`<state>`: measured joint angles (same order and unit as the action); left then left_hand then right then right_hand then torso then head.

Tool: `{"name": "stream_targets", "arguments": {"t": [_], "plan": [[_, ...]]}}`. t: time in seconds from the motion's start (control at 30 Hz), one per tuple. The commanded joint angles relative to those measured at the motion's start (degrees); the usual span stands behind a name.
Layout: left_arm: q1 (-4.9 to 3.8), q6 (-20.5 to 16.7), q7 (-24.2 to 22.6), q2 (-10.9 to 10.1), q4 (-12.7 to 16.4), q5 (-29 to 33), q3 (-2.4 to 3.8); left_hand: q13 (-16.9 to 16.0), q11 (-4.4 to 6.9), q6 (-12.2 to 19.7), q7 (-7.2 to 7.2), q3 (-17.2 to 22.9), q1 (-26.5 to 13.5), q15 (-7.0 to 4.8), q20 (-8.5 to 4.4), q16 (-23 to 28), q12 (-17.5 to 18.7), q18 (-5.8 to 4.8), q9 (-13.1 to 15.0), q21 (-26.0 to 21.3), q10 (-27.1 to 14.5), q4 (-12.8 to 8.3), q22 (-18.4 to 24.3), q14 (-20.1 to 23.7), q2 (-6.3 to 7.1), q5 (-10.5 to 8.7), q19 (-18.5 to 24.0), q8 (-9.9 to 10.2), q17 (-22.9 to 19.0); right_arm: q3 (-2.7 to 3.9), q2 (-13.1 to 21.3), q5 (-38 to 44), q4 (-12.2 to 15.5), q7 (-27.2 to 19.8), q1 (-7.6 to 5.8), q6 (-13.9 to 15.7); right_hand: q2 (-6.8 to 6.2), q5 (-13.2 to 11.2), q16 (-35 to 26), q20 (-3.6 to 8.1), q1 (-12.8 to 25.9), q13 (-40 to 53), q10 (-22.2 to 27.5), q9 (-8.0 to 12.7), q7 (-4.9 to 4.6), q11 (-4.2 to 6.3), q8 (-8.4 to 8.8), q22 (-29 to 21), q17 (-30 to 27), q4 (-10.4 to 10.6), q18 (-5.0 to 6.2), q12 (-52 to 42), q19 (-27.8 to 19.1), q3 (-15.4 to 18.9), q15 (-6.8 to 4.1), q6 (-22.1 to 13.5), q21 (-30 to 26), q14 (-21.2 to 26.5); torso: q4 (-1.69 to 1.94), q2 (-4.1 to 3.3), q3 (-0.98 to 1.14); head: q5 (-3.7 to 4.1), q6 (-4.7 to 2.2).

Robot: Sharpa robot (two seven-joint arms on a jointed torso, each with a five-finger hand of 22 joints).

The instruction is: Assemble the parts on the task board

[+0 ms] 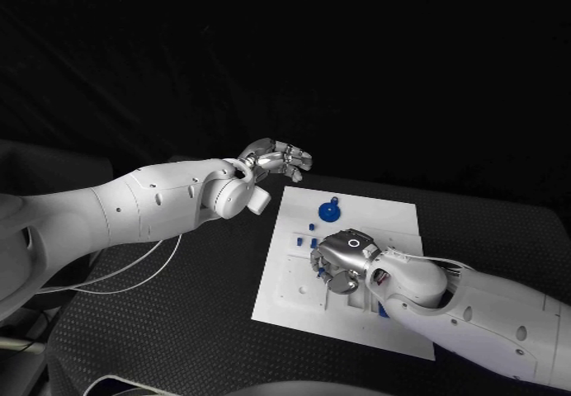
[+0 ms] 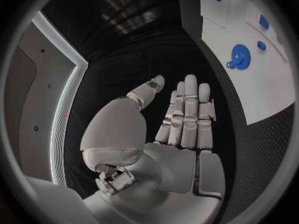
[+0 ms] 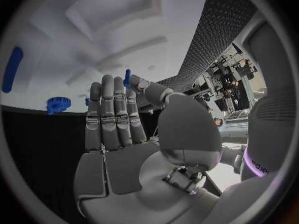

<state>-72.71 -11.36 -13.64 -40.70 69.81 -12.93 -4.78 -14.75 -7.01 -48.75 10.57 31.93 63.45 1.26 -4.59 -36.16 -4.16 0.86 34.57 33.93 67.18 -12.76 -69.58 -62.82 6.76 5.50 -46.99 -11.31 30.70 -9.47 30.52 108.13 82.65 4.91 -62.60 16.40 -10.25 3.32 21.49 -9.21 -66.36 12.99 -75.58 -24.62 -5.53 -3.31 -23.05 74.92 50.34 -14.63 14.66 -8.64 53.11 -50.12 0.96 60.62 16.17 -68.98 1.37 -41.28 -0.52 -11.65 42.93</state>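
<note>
The white rectangular task board (image 1: 393,219) lies flat in the middle of the black table (image 1: 178,330), and on its far half sits a round blue toothed gear (image 1: 328,213) with a small lug at its rim, lying free on the plate. Just beside it, toward the robot, three small blue pegs (image 1: 312,224) stand or lie near the board's left part; a further blue piece (image 1: 383,312) shows at the near edge beside the right forearm. That makes one gear and at least four small blue pieces that can be counted; others may be hidden under the hand. The right hand (image 1: 342,262) hangs palm-down over the board's middle, over the raised white slots, and the right wrist view shows a slim blue pin (image 3: 127,77) at the tip of its thumb, against the neighbouring fingertips (image 3: 118,84), while the rest of the fingers lie straight and close together. It appears to pinch that pin, probably to bring it upright over a hole in the board, though the contact is small and not wholly plain. The left hand (image 1: 276,157) is lifted off the table beyond the board's far-left corner, holding nothing, fingers extended and side by side with the thumb apart; it seems parked there to keep out of the working hand's way.
</note>
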Motion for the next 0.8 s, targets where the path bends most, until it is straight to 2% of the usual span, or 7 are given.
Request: {"name": "stream_targets", "arguments": {"t": [0.03,0.17,0.8], "plan": [[-0.05,0.12,-0.77,0.1,0.11,0.39,0.04,0.08,-0.1,0.57,0.0,-0.25,-0.26,0.02,0.2,0.26,0.19,1.05,-0.07,-0.31,-0.49,0.18,-0.1,-0.37,0.41,-0.08,-0.04,-0.12,0.07,-0.01,-0.12,0.68,-0.1,-0.08,0.2,-0.71,0.27,-0.22,-0.25,-0.13,0.21,0.07,-0.45,-0.05,0.03,-0.12,-0.22,1.02,0.1,-0.17,0.34,0.32,0.34,-0.31,-0.12,0.34,0.28,-0.4,0.0,-0.03,-0.06,-0.11,0.15],[-0.06,0.17,-0.72,0.12,0.13,0.39,0.04,0.08,-0.1,0.58,0.0,-0.26,-0.26,0.02,0.21,0.29,0.19,1.05,-0.07,-0.33,-0.49,0.19,-0.11,-0.38,0.41,-0.09,-0.04,-0.12,0.1,-0.02,-0.24,0.69,-0.15,-0.08,0.34,-0.76,0.27,-0.21,-0.26,-0.13,0.22,0.09,-0.45,-0.06,0.03,-0.12,-0.21,1.02,0.11,-0.19,0.34,0.33,0.33,-0.31,-0.13,0.34,0.29,-0.41,0.07,0.0,-0.04,-0.35,0.15],[-0.06,0.46,-0.65,0.11,0.26,0.48,0.04,0.09,-0.12,0.66,0.03,-0.29,-0.31,0.04,0.22,0.43,0.2,1.05,-0.09,-0.43,-0.56,0.27,-0.15,-0.38,0.43,-0.12,-0.06,-0.14,0.24,-0.12,-1.09,1.78,-1.39,0.81,0.71,-0.52,0.32,-0.2,-0.33,-0.13,0.27,0.17,-0.48,-0.09,0.03,-0.12,-0.18,1.02,0.16,-0.28,0.34,0.4,0.32,-0.33,-0.13,0.34,0.31,-0.43,0.02,0.01,-0.06,-0.5,0.18]]}}
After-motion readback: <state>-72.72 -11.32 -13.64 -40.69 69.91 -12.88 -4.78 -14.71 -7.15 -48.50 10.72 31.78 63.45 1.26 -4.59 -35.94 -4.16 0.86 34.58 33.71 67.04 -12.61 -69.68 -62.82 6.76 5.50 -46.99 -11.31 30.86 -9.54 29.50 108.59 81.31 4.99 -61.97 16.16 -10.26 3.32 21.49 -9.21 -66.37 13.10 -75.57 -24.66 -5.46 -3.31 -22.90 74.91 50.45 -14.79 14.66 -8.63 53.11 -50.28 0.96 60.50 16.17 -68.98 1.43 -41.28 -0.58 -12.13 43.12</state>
